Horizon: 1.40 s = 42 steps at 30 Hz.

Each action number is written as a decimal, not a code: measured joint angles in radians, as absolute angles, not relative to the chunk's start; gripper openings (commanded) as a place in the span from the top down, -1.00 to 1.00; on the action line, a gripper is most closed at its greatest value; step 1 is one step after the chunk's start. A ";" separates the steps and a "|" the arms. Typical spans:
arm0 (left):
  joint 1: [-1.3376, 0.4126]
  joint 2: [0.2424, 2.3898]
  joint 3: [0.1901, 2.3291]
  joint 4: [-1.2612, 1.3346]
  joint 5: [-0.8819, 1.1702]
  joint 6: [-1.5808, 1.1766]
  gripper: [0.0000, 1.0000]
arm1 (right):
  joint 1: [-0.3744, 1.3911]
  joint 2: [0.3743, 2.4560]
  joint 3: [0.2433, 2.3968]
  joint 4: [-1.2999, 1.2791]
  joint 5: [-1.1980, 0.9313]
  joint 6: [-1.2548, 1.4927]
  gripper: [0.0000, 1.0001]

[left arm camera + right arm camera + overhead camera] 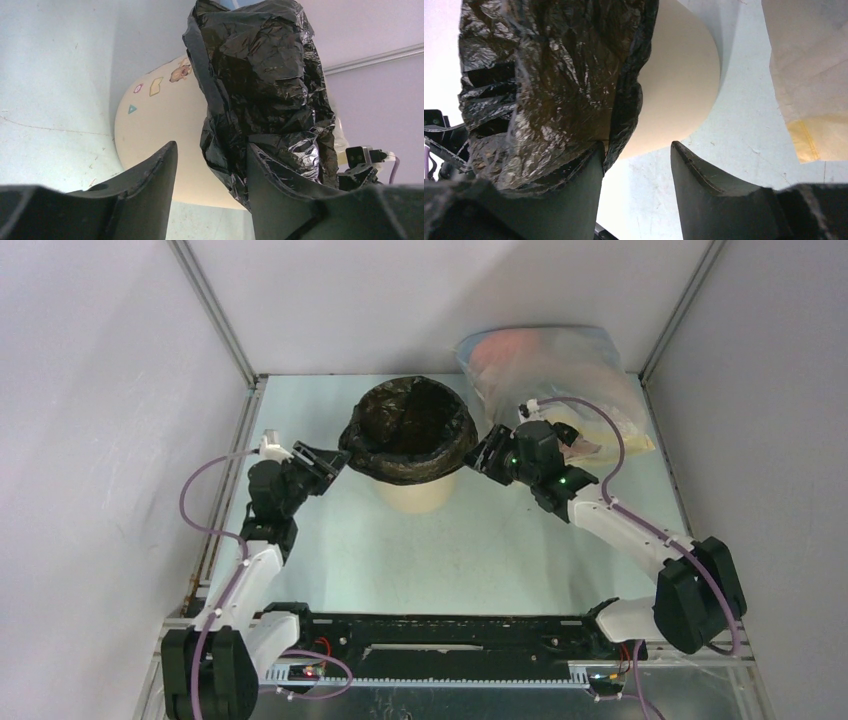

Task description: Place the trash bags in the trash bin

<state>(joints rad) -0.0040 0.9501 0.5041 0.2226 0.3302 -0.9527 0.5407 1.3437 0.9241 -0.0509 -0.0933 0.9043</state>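
The glossy black crinkled plastic bag [410,428] is draped over the round tan bin [420,496], flanked by the left tool [330,460] and the right tool [484,455], both spread apart.

A glossy black, crinkled plastic bag [408,430] lines the mouth of the round tan bin [420,496], folded over its rim. The left gripper [331,460] meets the bag's left edge and the right gripper [484,453] its right. A translucent whitish bag [560,362] lies far right.
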 measured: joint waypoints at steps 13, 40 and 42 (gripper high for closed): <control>-0.004 1.074 0.410 0.338 0.374 -0.942 0.11 | 0.532 1.492 0.924 -0.001 -0.148 0.883 -0.03; -0.004 0.880 0.372 0.262 0.329 -0.854 -0.61 | 0.576 1.316 0.846 0.027 -0.100 0.759 -0.83; -0.004 0.804 0.372 0.225 0.338 -0.857 -0.67 | 0.627 1.284 0.830 0.033 -0.076 0.760 -0.92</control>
<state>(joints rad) -0.0040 0.8040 0.3721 0.2249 0.3378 -0.8566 0.6270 1.2842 0.8299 0.0334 -0.0757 0.7601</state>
